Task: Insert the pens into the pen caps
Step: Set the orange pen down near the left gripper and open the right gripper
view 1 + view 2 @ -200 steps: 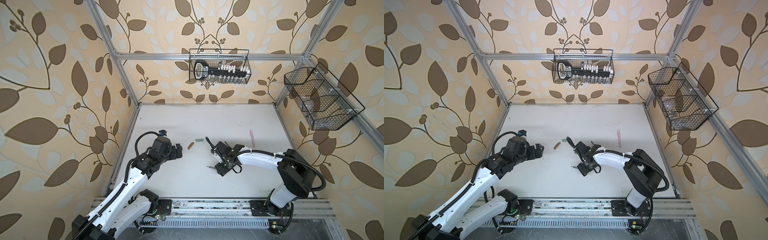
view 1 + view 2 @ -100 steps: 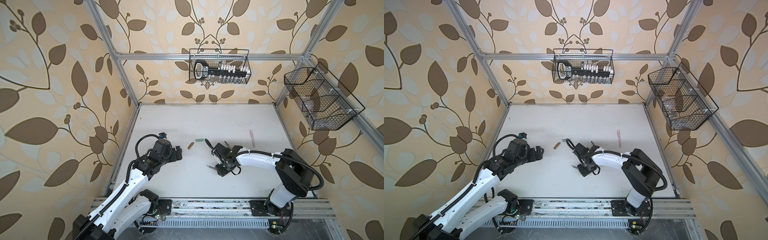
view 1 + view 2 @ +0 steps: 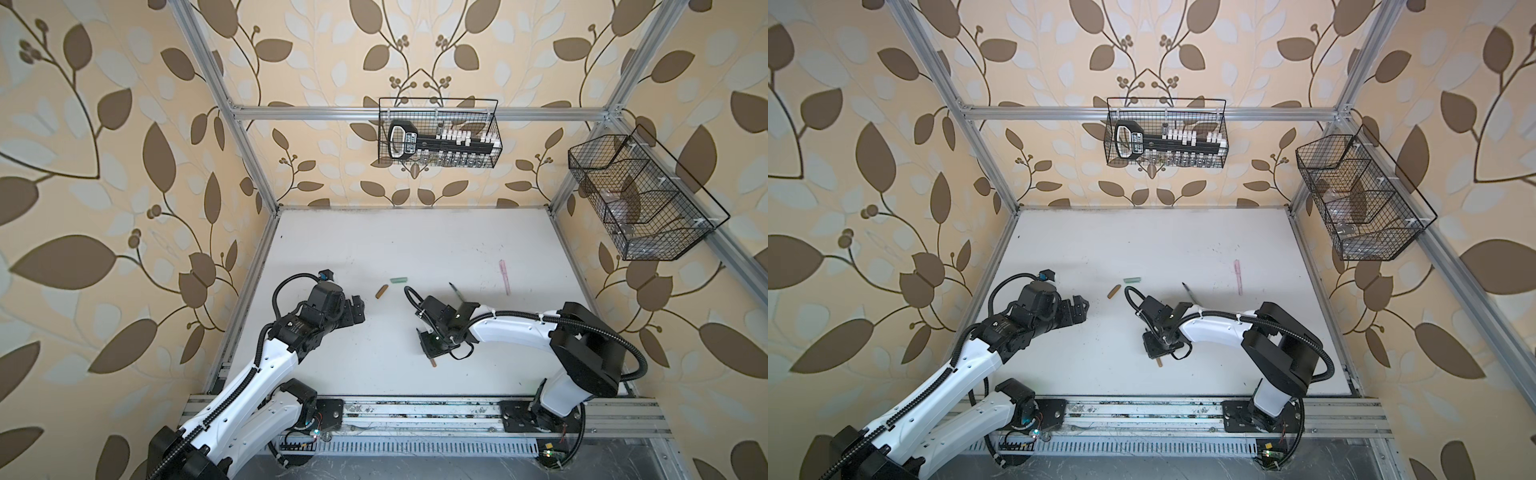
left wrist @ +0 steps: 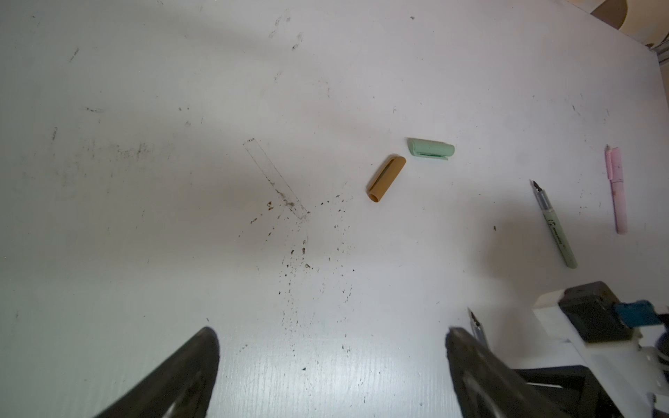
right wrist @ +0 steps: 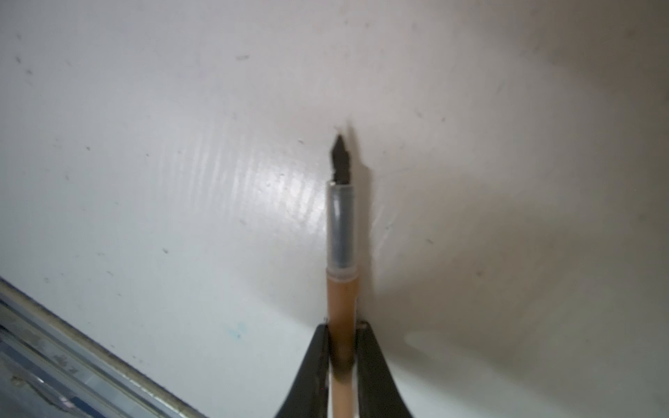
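— Right arm: what's new?
— Right fingers, wide a second ago, are now pinched on the barrel of the tan-brown pen, dark tip pointing out ahead. The pen sits low over the white surface. Lifted or not, cannot tell.
— Left arm?
— Left fingers spread wide as before, nothing between them. They hang at nine o'clock of the surface.
— Caps?
— Tan-brown cap lies at eleven o'clock from the right fingers. Pale green cap just past it, not touching. Green pen bare-tipped at one o'clock. Pink pen farther out toward two, seemingly capped.
— Meaning?
— The grip looks made. My guess: shift the pen a little left, then let it go on the table. Tan and green are both still uncapped.
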`<act>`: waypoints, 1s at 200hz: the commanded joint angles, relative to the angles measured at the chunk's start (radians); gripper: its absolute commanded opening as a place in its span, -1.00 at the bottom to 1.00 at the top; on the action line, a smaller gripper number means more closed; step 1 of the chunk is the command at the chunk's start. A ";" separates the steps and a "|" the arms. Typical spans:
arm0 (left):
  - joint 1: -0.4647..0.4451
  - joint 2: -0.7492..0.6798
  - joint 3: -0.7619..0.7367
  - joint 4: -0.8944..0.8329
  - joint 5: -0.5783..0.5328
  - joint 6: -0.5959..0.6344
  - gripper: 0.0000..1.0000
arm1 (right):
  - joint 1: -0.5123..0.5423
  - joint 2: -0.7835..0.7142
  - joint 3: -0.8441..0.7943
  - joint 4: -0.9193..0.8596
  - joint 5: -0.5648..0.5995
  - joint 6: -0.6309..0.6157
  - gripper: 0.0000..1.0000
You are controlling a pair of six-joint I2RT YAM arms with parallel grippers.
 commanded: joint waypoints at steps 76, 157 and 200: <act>-0.007 -0.048 -0.074 0.069 0.134 -0.044 0.97 | -0.013 -0.067 -0.104 0.314 0.108 0.273 -0.94; -0.147 0.049 -0.102 0.139 0.117 -0.124 0.97 | -0.046 -0.115 -0.091 0.306 0.019 0.204 -0.23; -0.326 0.214 -0.061 0.206 0.040 -0.236 0.86 | -0.209 -0.303 -0.145 0.207 0.015 0.113 -0.18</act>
